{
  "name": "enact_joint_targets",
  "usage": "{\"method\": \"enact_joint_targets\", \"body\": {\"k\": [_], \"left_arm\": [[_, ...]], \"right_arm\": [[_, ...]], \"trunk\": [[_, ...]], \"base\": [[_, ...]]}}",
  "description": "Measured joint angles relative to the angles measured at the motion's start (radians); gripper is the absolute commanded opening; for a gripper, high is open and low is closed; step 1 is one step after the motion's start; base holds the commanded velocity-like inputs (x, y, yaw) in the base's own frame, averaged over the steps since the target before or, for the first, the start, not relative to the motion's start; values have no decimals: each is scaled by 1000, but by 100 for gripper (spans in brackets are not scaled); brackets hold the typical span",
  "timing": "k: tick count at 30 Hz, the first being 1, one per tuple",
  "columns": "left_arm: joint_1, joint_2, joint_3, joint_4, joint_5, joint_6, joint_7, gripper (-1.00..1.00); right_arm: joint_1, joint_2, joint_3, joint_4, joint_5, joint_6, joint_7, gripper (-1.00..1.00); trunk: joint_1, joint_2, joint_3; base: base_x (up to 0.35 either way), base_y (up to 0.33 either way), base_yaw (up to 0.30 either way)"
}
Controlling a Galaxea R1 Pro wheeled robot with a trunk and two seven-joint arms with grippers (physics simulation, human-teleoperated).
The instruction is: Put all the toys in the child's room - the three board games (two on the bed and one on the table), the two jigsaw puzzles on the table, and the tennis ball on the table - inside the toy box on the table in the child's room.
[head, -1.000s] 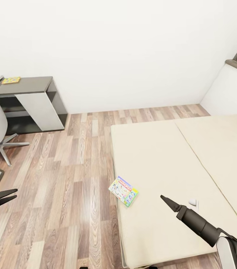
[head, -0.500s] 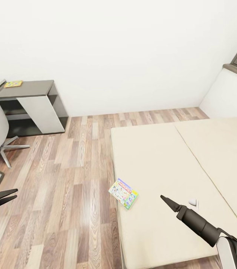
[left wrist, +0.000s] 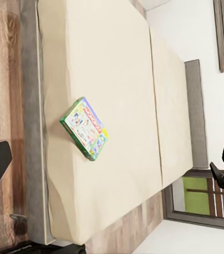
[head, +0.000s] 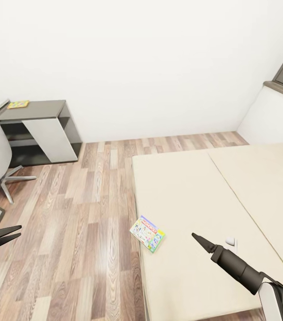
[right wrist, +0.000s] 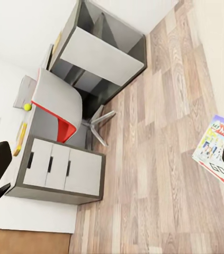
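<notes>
Board game [head: 147,233]: green-edged box, flat on the bed [head: 213,214] at its floor-side edge. Bed: beige mattress on wood-plank floor [head: 83,232]. Left gripper [head: 6,235]: wide open, empty. Right gripper [head: 198,240]: wide open, empty, above the bed.
</notes>
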Motion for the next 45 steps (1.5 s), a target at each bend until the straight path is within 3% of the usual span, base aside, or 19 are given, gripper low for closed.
{"method": "enact_joint_targets", "body": {"k": [45], "left_arm": [[0, -5, -3, 0, 1, 0, 2, 100]], "right_arm": [[0, -3, -1, 0, -2, 3, 1, 100]], "trunk": [[0, 0, 74]], "base": [[0, 0, 0]]}}
